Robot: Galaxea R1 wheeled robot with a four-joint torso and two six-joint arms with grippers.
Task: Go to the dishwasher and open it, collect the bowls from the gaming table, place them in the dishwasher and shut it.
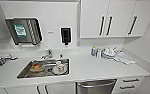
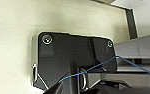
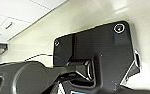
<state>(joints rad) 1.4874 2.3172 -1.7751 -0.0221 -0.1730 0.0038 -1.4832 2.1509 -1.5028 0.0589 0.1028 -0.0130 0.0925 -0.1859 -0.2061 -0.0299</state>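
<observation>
Head view: dishwasher [image 1: 96,86], brushed steel front shut, under white counter [image 1: 91,68]; jaws' state indiscernible.

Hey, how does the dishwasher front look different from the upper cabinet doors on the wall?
The dishwasher has a brushed steel front, while the upper cabinet doors are plain white. The dishwasher sits below the white countertop; the cabinet doors hang above it on the wall. The dishwasher carries one long horizontal bar handle, whereas the cabinet doors have dark handles running vertically or slightly slanted. Both appear shut.
</observation>
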